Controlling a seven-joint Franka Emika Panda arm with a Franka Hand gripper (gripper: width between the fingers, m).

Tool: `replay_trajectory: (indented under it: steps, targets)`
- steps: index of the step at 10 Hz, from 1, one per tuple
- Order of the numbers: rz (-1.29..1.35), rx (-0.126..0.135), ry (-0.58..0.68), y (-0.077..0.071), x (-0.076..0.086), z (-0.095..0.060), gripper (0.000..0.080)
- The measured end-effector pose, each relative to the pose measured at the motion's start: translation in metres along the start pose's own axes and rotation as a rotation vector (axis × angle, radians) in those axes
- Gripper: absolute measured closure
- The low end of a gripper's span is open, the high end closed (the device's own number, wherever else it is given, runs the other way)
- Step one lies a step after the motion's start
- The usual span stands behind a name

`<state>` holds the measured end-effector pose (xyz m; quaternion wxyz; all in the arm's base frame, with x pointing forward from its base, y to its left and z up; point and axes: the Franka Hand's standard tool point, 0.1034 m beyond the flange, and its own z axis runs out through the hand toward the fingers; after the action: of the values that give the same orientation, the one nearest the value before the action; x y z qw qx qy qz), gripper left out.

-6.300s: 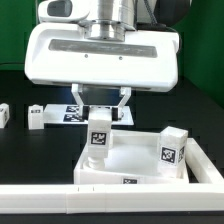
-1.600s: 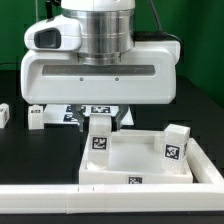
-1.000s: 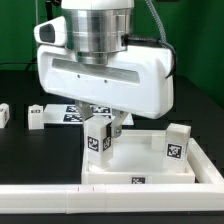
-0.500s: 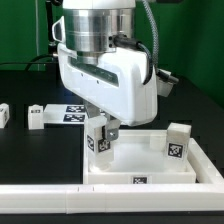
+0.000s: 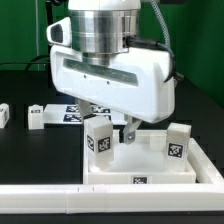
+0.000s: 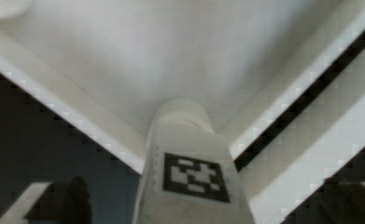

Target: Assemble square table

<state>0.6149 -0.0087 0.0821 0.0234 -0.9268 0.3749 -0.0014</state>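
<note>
The square table's white slab [image 5: 142, 160] lies rim-up at the exterior view's lower right. One white tagged leg [image 5: 98, 138] stands upright in its near-left corner, and a second leg [image 5: 176, 142] stands in the right corner. My gripper [image 5: 111, 130] hangs straight over the left leg. One finger [image 5: 128, 130] stands clear of the leg's right side; the other is hidden behind the leg. In the wrist view the leg [image 6: 193, 165] rises between my dark fingers [image 6: 62, 200] with gaps on both sides, so the gripper [image 6: 200, 208] is open around it.
Two loose white legs [image 5: 38, 117] [image 5: 4, 113] lie on the black table at the exterior view's left. The marker board [image 5: 76, 112] lies behind the slab, partly under my hand. A long white bar fence [image 5: 60, 205] runs along the front edge.
My hand turned while shut on the left leg over the past second. The fingers have now spread and let go of the leg, which stays upright in its corner.
</note>
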Motion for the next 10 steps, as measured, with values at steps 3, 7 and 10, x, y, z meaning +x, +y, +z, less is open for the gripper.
replay_trajectory:
  steps: [3, 7, 10]
  targets:
    - [-0.348, 0.001, 0.005, 0.003, 0.005, -0.004, 0.0150]
    - [-0.734, -0.007, 0.014, 0.005, 0.010, -0.006, 0.0150]
    - [-0.945, -0.009, 0.014, 0.005, 0.011, -0.006, 0.0150]
